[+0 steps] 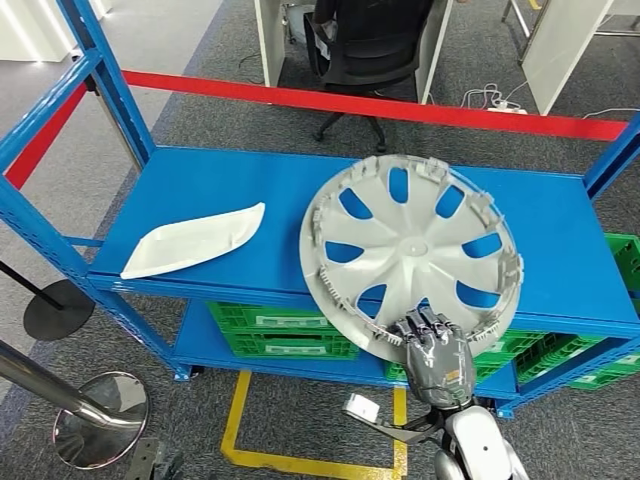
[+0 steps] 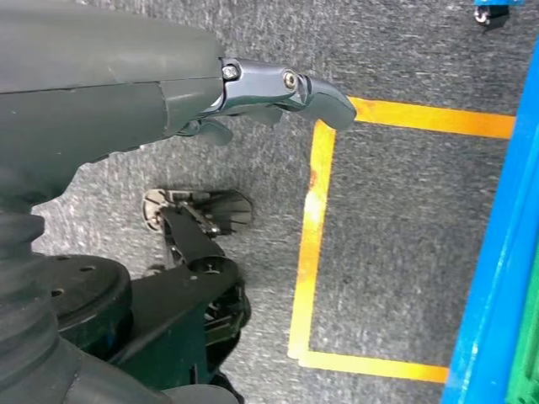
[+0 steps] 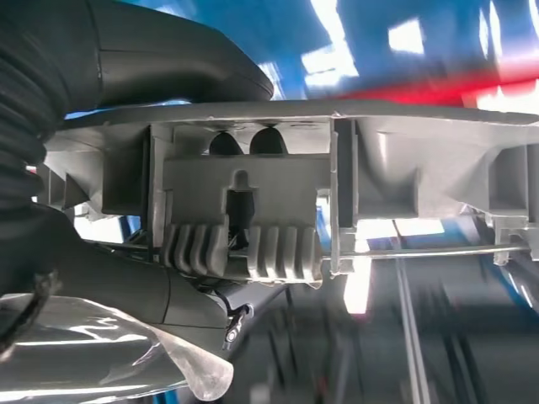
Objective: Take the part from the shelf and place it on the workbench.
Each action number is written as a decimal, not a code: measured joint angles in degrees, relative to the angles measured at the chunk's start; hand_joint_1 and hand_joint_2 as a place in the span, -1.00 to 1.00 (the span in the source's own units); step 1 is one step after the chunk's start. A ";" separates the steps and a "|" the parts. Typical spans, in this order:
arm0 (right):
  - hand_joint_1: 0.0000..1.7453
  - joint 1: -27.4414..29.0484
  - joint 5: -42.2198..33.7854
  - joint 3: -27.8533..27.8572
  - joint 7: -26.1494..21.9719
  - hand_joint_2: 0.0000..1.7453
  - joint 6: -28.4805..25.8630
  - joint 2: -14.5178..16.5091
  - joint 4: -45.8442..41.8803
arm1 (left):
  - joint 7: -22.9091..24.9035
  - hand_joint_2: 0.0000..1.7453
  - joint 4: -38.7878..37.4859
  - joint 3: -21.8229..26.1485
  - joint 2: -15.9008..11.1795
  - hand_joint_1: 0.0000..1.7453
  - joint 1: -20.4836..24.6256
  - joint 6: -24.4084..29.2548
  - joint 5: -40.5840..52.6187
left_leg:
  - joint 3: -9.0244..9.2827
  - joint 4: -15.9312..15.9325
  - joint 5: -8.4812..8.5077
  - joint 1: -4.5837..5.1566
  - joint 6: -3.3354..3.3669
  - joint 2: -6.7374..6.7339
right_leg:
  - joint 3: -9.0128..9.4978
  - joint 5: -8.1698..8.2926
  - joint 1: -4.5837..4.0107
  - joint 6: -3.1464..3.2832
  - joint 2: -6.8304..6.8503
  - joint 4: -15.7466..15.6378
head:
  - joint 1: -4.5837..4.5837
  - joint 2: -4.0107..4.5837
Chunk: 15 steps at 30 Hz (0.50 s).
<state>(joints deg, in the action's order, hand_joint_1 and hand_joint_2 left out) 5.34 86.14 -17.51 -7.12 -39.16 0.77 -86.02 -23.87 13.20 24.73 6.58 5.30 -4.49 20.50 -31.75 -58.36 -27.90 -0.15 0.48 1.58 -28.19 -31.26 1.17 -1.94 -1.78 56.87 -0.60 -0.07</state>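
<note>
Grey carpet marked with a yellow floor outline [image 1: 249, 440] and a red barrier strip [image 1: 377, 105] surrounds the blue shelf [image 1: 249, 185], which fills the middle of your head view. Reading from left to right: a chrome stanchion base [image 1: 102, 415] stands on the carpet at lower left; a white elongated trim piece [image 1: 192, 240] lies flat on the left half of the top shelf board, untouched; green crates [image 1: 283, 330] sit on the lower board beneath it. Right of centre, the silver wheel cover [image 1: 411, 250], which you may take to be the part, sits on the top board, its near edge overhanging the front lip. Your right hand [image 1: 434, 350] meets that near edge from below and in front; in the right wrist view the fingers [image 3: 190, 84] lie over one face of the rim [image 3: 394, 114] and the thumb runs under the other, so the hand appears to be gripping the rim. Your left hand [image 2: 280, 88] hangs beside the shelf above the carpet, its fingers extended and holding nothing. Judged from this, the reach and grasp look done; whether the cover has left the board cannot be told. Lifting it clear, turning to the workbench and setting it on the tabletop all remain, and no workbench is in sight.
</note>
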 joint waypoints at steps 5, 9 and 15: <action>1.00 1.37 2.77 -1.49 0.89 1.00 -0.02 0.71 -12.78 | -1.18 1.00 0.00 1.32 0.01 -1.00 -0.19 -0.50 -0.79 | -0.02 0.01 0.00 -0.01 0.00 0.00 | -0.02 -0.03 0.00 0.02 0.00 0.00 | 0.02 0.00; 1.00 1.86 2.78 -2.59 -1.16 1.00 -0.03 0.70 -19.27 | -1.85 1.00 0.00 2.03 0.01 -1.00 -0.25 -0.28 -0.88 | -0.02 0.01 0.00 0.00 0.00 0.00 | 0.00 -0.02 0.01 0.02 0.00 0.00 | 0.02 0.00; 1.00 2.37 2.78 -3.85 -2.07 1.00 -0.02 0.70 -24.95 | -3.52 1.00 0.00 2.52 0.04 -1.00 -0.23 0.35 -0.78 | 0.00 0.00 0.01 0.01 0.00 0.00 | 0.00 -0.01 0.02 0.01 0.00 -0.01 | 0.02 0.00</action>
<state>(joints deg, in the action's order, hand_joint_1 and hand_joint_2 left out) 7.71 88.92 -21.36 -9.19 -39.18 1.46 -110.98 -27.39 13.20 27.25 6.62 5.08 -4.15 19.72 -31.75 -58.36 -27.90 -0.14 0.48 1.57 -28.19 -31.26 1.20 -1.93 -1.78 56.86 -0.57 -0.07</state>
